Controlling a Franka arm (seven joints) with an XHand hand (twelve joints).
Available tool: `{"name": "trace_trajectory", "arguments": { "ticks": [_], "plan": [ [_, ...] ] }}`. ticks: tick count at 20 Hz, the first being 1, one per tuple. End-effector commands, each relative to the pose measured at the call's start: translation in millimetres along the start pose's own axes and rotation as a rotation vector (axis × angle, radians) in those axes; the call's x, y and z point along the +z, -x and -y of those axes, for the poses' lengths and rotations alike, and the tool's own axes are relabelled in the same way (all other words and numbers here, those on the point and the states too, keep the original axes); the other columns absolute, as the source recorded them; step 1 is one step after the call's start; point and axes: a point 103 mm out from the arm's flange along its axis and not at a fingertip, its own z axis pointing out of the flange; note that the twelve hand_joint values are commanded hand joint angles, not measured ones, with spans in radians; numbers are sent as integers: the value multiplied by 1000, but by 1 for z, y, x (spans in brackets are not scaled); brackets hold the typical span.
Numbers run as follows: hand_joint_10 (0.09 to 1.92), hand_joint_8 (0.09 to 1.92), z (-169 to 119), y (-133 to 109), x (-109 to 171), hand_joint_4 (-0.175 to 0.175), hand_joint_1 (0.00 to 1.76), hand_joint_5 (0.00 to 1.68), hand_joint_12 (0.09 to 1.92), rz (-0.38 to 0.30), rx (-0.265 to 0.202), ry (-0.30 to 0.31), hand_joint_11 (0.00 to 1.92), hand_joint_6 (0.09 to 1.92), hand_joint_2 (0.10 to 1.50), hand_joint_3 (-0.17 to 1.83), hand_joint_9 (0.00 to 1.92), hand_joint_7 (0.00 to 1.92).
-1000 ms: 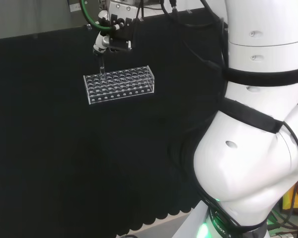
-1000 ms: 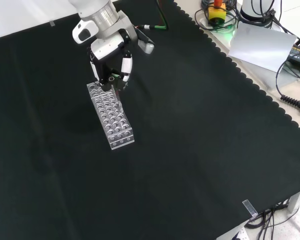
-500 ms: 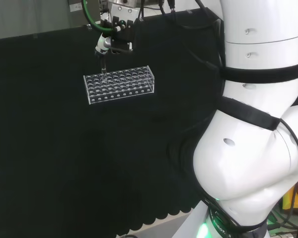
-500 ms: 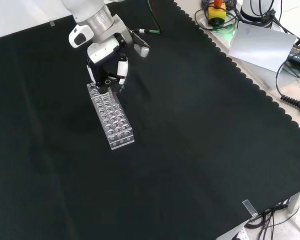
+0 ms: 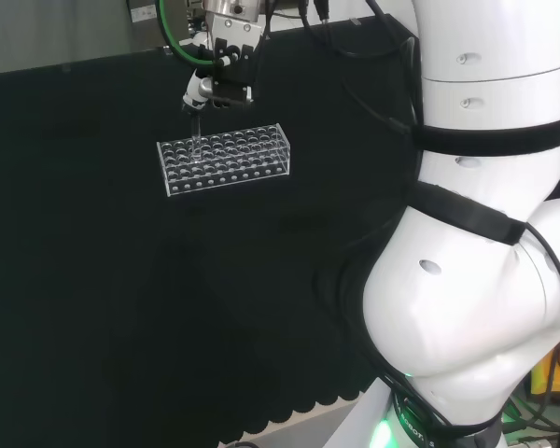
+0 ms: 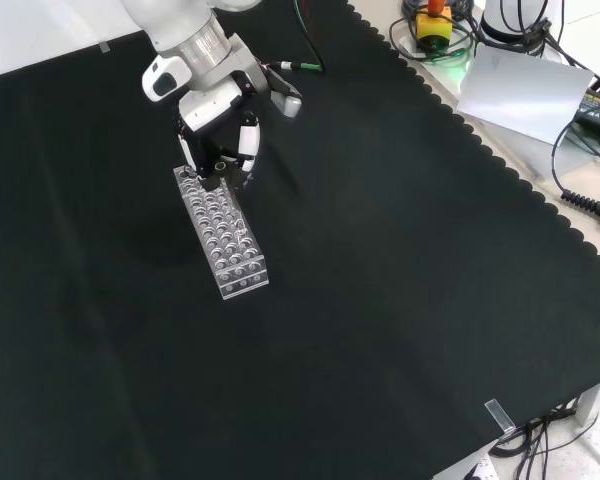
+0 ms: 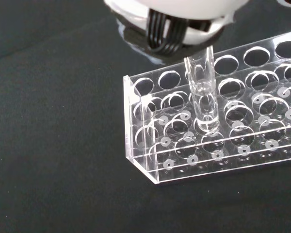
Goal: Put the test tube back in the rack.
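A clear plastic rack [image 5: 224, 157] with several rows of holes lies on the black cloth; it also shows as the rack [image 6: 225, 235] in the front view. The hand [image 5: 219, 79] hangs over the rack's left end in the head view, and the hand [image 6: 218, 130] stands above the rack's far end in the front view. Its fingers are shut on the top of a clear test tube [image 7: 203, 92], which stands upright. The tube's rounded lower end sits in a hole of the rack [image 7: 150, 160] close to its end wall. The test tube [image 5: 194, 131] shows faintly below the fingers.
The arm's white links [image 5: 485, 233] stand at the head view's right. Beyond the cloth's scalloped edge in the front view are a yellow box with a red button [image 6: 435, 22], a grey sheet [image 6: 525, 90] and cables [image 6: 590, 200]. A small clear piece [image 6: 498, 415] lies near the cloth's front edge.
The hand with the tube has moved down a little over the rack's end, with only a slight shift sideways. The rack has stayed in place.
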Motion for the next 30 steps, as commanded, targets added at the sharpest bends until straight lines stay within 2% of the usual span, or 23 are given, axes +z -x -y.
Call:
{"name": "trace_trajectory", "arguments": {
  "ticks": [1,10,18,22,30],
  "plan": [
    [612,692,1,1,2,-175,1325,1376,850,-2,-2,-6,1310,87,817,336,1612,1356],
    [612,690,1,-5,15,-175,1325,1377,851,2,-15,-26,1310,87,817,335,1612,1357],
    [612,692,-1,-6,20,-175,1325,1377,852,8,-8,-44,1309,87,817,335,1612,1356],
    [612,691,-1,-3,35,-175,1325,1378,852,1,-7,-59,1309,87,817,335,1612,1356],
    [612,689,-1,4,47,-175,1325,1379,853,-21,-3,-85,1309,87,817,334,1612,1357]
  ]
}}
